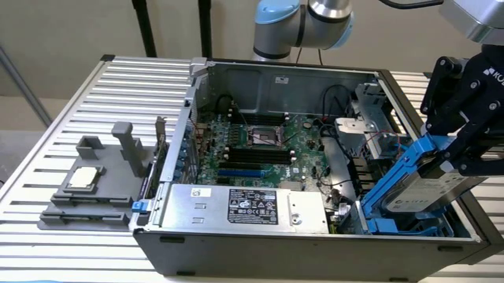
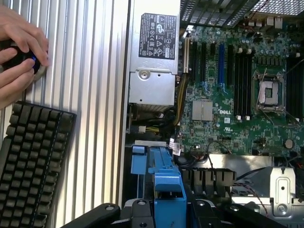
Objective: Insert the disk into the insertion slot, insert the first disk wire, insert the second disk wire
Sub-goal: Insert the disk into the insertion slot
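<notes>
Disk (image 1: 429,191), a silver-grey rectangular hard drive in a bright blue plastic carrier frame, is clamped in the black hand (image 1: 457,158). It is tilted, with its lower end at the blue-railed grey-metal insertion slot (image 1: 402,227). Seating appears incomplete, and the later steps appear outstanding.

The arm (image 1: 303,23) stood at the top centre of the exterior view, and its grey wrist (image 1: 476,17) entered at the upper right corner. Below the wrist, at the right edge, the black pincer (image 1: 466,160) hung pointing downward and slightly tilted, its jaws closed on the disk (image 1: 425,191).
</notes>
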Action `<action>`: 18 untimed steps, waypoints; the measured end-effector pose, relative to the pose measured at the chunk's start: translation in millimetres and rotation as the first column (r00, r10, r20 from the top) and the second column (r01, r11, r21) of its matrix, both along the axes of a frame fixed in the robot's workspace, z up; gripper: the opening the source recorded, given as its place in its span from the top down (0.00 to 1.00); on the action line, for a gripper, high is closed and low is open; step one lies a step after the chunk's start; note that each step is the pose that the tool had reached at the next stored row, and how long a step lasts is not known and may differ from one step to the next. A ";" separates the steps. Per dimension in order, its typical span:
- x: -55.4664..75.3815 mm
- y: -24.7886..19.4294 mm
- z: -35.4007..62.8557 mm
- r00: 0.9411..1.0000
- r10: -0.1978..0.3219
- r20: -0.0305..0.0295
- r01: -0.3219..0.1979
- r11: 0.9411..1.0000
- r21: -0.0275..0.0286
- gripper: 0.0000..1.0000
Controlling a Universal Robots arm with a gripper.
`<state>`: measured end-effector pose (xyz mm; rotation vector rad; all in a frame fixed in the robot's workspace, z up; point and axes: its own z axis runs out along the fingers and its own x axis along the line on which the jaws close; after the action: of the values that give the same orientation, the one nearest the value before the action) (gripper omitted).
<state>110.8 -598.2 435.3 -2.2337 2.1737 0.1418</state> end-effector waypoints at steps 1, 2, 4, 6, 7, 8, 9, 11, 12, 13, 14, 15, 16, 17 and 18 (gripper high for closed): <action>0.0 0.0 -0.4 1.000 0.001 0.001 -0.001 1.000 0.002 0.67; 0.0 0.0 -0.8 1.000 0.001 0.002 -0.001 1.000 0.004 0.67; 0.0 0.0 -1.9 1.000 0.004 0.002 -0.004 1.000 0.010 0.67; 0.0 0.0 -3.0 1.000 0.006 0.003 -0.006 1.000 0.016 0.67; 0.0 0.0 -3.5 1.000 0.007 0.003 -0.007 1.000 0.019 0.67; 0.0 0.0 -4.1 1.000 0.008 0.003 -0.008 1.000 0.023 0.67; 0.0 0.0 -4.5 1.000 0.010 0.004 -0.010 1.000 0.026 0.67; 0.0 0.0 -5.0 1.000 0.013 0.004 -0.014 0.999 0.031 0.67; 0.0 0.1 -5.2 1.000 0.015 0.005 -0.015 0.999 0.033 0.67; 0.0 0.1 -5.3 1.000 0.017 0.005 -0.017 0.999 0.035 0.67; -0.1 0.1 -5.5 1.000 0.019 0.005 -0.019 0.999 0.036 0.67; -0.1 0.0 -5.6 1.000 0.020 0.005 -0.020 0.999 0.037 0.67; -0.1 0.0 -5.7 1.000 0.022 0.005 -0.022 0.999 0.038 0.67; -0.1 0.1 -5.8 1.000 0.024 0.005 -0.024 0.999 0.039 0.67; 0.0 0.1 -5.9 1.000 0.026 0.005 -0.026 0.999 0.040 0.67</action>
<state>110.7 -598.1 429.4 -2.2392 2.1206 0.1791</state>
